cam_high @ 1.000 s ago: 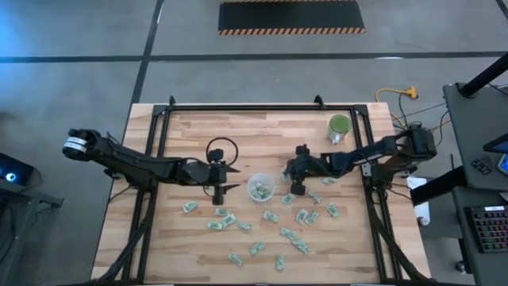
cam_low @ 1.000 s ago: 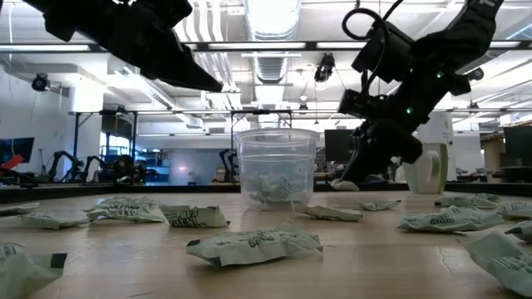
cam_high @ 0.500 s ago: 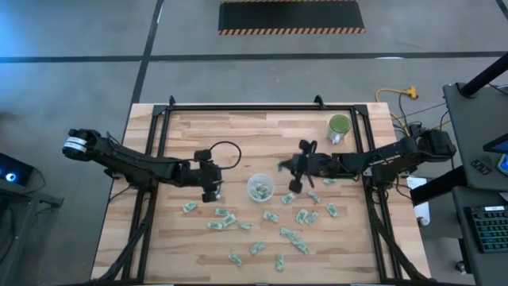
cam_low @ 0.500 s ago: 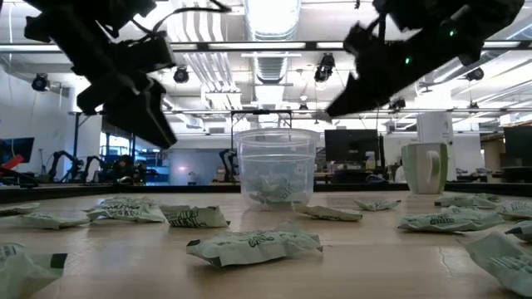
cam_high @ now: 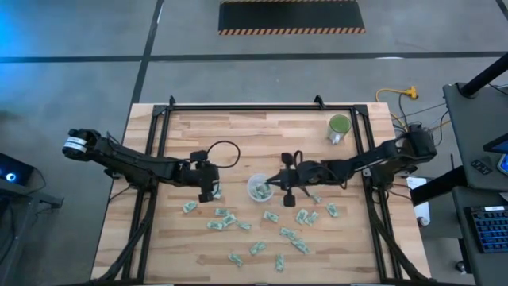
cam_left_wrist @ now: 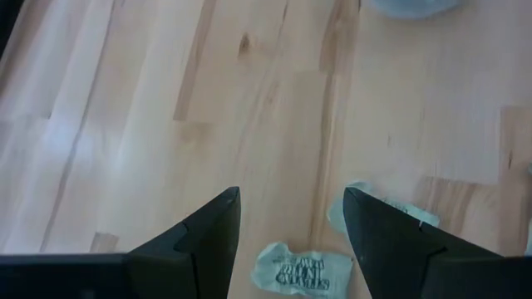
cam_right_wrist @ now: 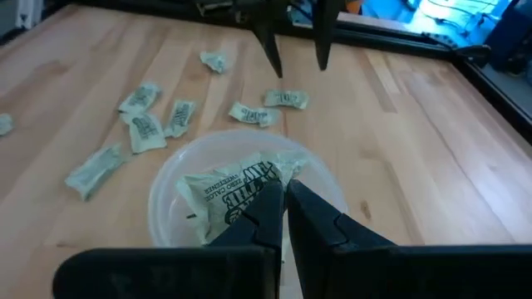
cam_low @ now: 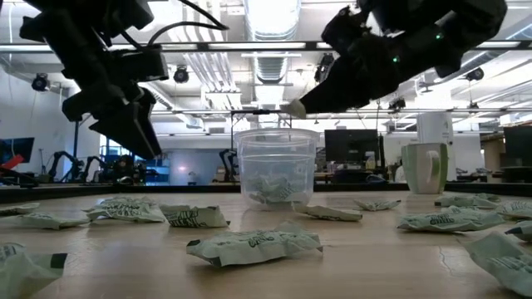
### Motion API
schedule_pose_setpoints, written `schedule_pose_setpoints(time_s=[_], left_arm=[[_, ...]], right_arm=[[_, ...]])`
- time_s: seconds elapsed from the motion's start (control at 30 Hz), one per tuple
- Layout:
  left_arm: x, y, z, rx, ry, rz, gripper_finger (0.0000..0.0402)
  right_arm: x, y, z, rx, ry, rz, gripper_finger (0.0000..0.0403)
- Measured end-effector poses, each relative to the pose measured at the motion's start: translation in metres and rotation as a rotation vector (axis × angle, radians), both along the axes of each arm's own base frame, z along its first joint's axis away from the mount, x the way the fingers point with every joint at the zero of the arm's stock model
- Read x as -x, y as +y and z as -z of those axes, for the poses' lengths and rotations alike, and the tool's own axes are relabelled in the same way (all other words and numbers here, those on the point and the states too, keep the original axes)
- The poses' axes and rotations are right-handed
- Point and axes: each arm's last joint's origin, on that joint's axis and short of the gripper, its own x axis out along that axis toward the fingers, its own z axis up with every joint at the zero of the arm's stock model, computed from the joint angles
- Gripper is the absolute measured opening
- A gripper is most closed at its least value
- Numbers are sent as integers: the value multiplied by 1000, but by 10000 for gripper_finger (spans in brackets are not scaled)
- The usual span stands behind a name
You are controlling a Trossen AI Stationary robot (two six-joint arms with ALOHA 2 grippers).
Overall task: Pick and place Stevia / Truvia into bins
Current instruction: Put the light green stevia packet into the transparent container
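I have the right hand (cam_right_wrist: 284,199) pinched on a Stevia packet (cam_right_wrist: 237,193) right over the cup (cam_high: 260,189), ready to drop. Left hand (cam_left_wrist: 291,218), fingers spread, hovers at nine o'clock above a packet on the surface (cam_left_wrist: 125,124).

Clear bin (cam_low: 278,170) holding packets, right gripper (cam_low: 293,108) pinching a packet above it
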Motion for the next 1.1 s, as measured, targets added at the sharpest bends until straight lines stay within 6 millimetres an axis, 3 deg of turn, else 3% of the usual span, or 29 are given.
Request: schedule_pose_setpoints(time_s=[0.27, 0.47, 0.77, 1.1], left_arm=[[0, 0, 0, 0, 2, -1, 197], [2, 0, 1, -3, 20, -1, 197], [15, 1, 10, 98, 144, -97, 197], [20, 3, 30, 147, 156, -108, 196]], right_arm=[[-14, 1, 5, 11, 41, -2, 15], [-14, 1, 3, 10, 33, -2, 64], [-1, 3, -11, 45, 79, -26, 127], [11, 2, -22, 12, 128, -8, 129]])
